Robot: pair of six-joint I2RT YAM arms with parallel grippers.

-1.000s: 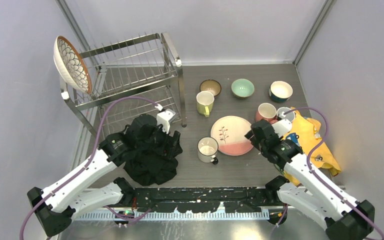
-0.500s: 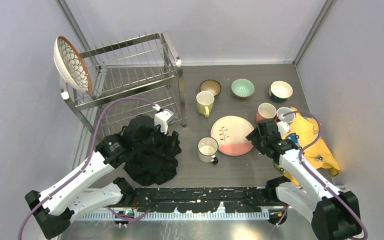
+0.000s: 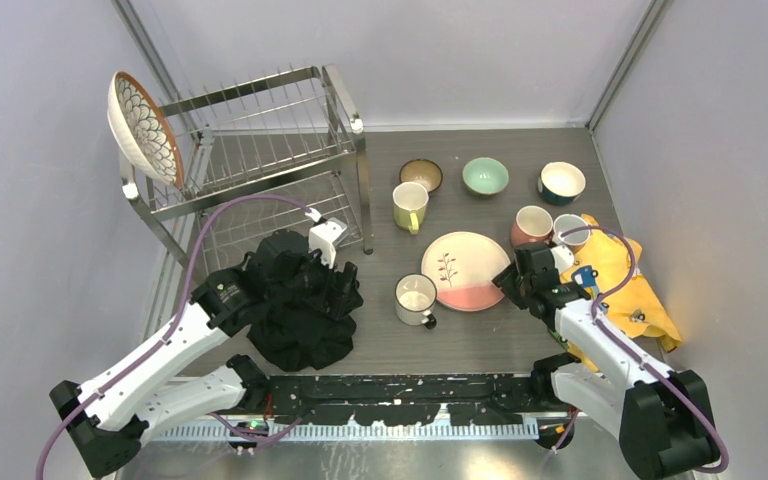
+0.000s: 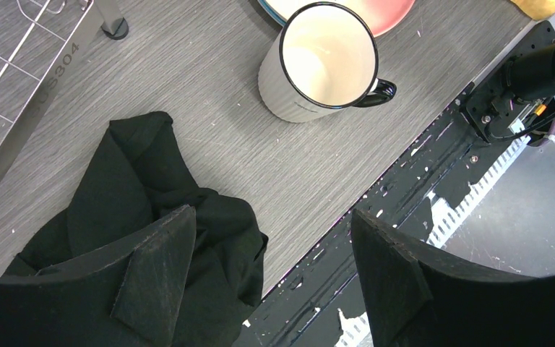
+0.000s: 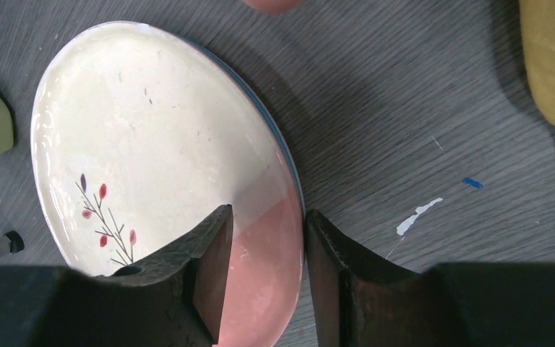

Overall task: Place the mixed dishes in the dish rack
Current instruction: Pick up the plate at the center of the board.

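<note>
While your left gripper (image 4: 271, 224) hangs wide open over the black cloth (image 4: 115, 195), your right gripper (image 5: 266, 220) sits narrow, fingers astride the plate (image 5: 152, 130) rim

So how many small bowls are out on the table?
3, in a row at the far side: brown bowl left, mint bowl middle, blue bowl right. The black cloth or yellow cloth might hide more.

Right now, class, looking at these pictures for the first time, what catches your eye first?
A scallop-patterned plate stands on edge at the left end of the upper tier of the dish rack. The right gripper straddles the rim of the pink-and-white plate, while the open left gripper hovers over the edge of a crumpled black cloth.
</note>
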